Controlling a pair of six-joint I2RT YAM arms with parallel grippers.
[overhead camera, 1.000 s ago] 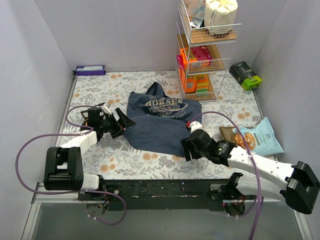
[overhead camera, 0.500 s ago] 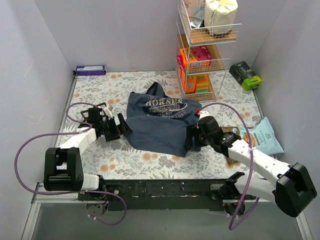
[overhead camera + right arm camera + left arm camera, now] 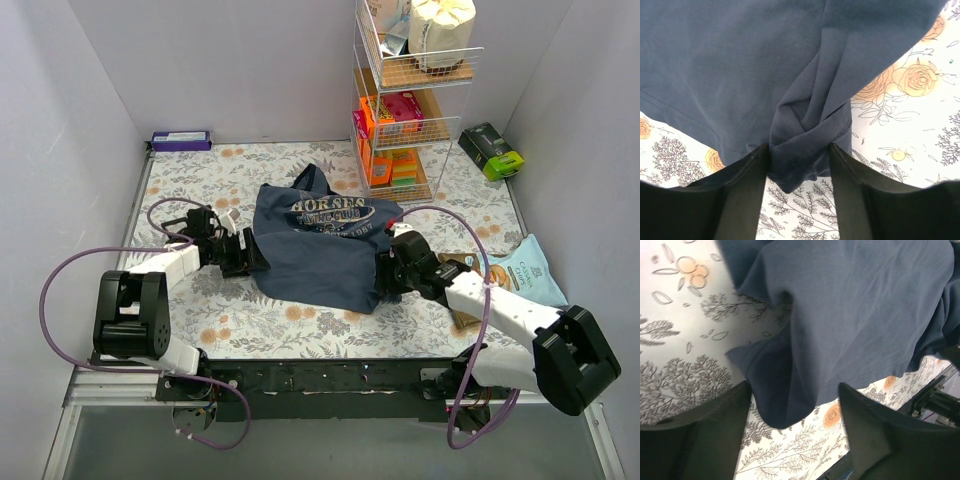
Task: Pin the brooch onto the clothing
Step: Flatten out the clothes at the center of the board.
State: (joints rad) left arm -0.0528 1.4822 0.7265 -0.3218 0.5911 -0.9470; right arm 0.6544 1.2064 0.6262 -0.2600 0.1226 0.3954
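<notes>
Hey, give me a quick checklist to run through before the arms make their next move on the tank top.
1. Left gripper around the tank top edge on its side: ok, cloth lies between its open fingers.
2. Right gripper on the hem: ok, a bunched fold fills the gap and touches both fingers.
3. HORSES print facing up: ok.
4. Tank top flat enough for pinning: not ok, it lies creased and folded over.
5. Brooch located: cannot tell, none shows in any view.
</notes>
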